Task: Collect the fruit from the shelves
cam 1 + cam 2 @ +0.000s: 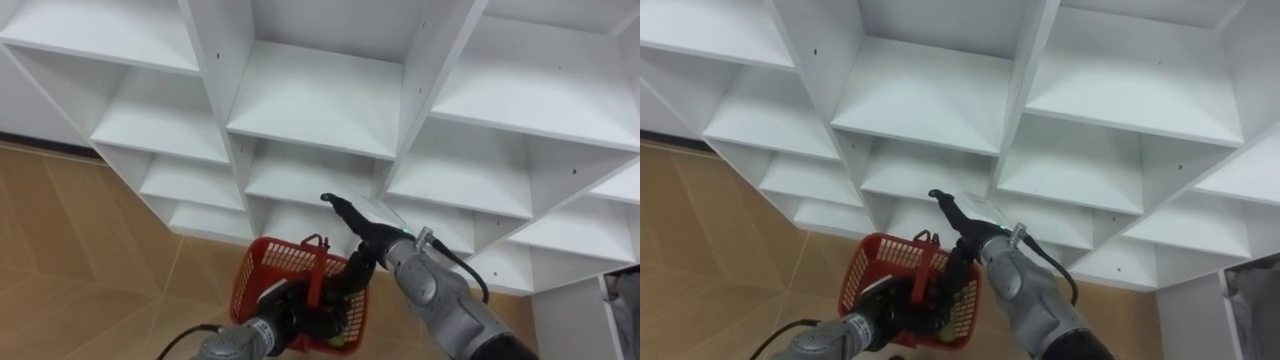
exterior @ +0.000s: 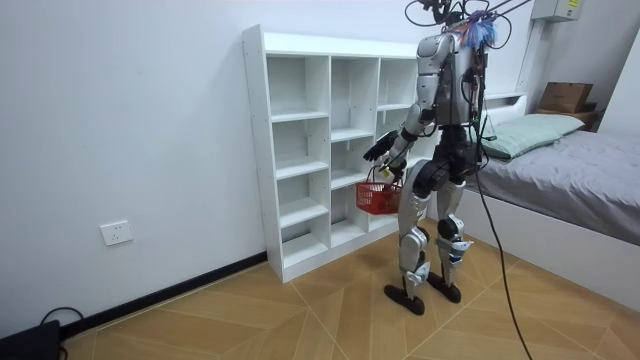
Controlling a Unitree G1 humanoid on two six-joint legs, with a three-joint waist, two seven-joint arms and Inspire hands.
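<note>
Room view: upright before the white closet [image 2: 298, 115], bed [image 2: 590, 190] close behind at the room view's right, red basket [image 2: 378, 197] hanging at thigh height.
Eye views, looking down at the closet from close in: left hand [image 1: 285, 318] clamped on the basket from lower left; right hand [image 1: 357, 234] dipped over the basket from the right, open and empty; yellow-green fruit [image 1: 338, 340] lying in the basket's bottom.

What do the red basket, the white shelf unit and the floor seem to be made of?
Basket: probably plastic; uniform red, with walls moulded as an open lattice.
Shelf unit: likely laminated board; smooth plain white panels with small drilled holes in the uprights.
Floor: wood or wood-look laminate; light brown planks laid at angles with visible seams. The look leaves open which of the two it is.
</note>
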